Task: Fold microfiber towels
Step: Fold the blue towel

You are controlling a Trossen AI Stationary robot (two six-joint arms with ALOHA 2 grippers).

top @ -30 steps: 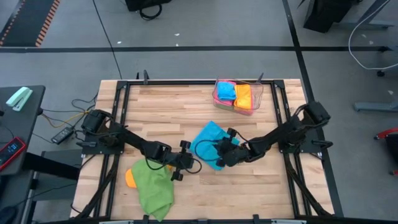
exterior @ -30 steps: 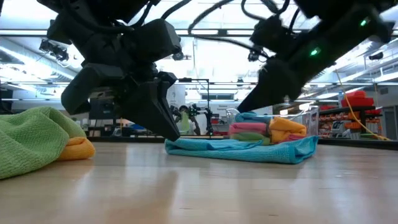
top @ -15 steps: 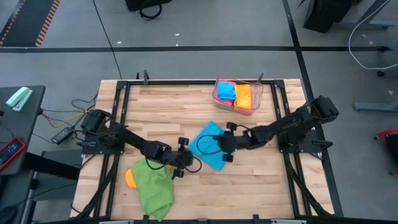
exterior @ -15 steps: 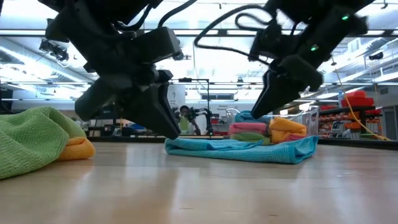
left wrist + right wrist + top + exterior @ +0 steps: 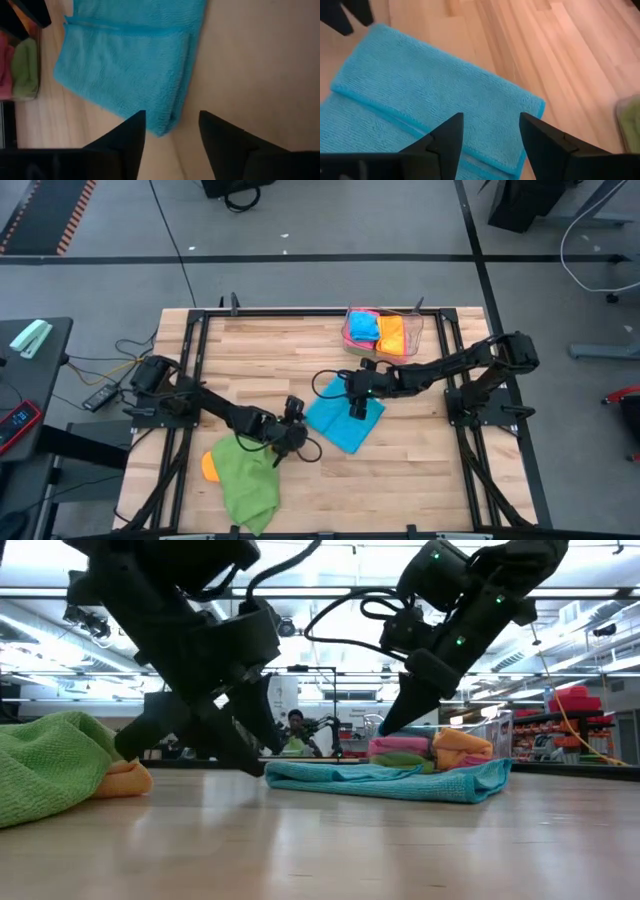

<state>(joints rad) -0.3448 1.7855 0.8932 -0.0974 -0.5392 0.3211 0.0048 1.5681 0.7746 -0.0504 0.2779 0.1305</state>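
An orange towel [image 5: 209, 465] lies mostly hidden under the green towel [image 5: 245, 485] at the desk's [image 5: 420, 470] 7 o'clock. One folded blue towel [image 5: 340, 423] lies mid-desk. Left pincer [image 5: 291, 430] and right pincer [image 5: 358, 406] both gape, empty, beside and over it.

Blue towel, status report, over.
Left gripper open, empty, at blue towel's edge. Right gripper open, empty, above it. Towel folded flat on table. Nothing blocking.

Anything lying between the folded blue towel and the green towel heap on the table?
Only the left gripper, open, over bare wood; the high view shows it between the folded sky-blue microfiber towel and the crumpled green microfiber towel.
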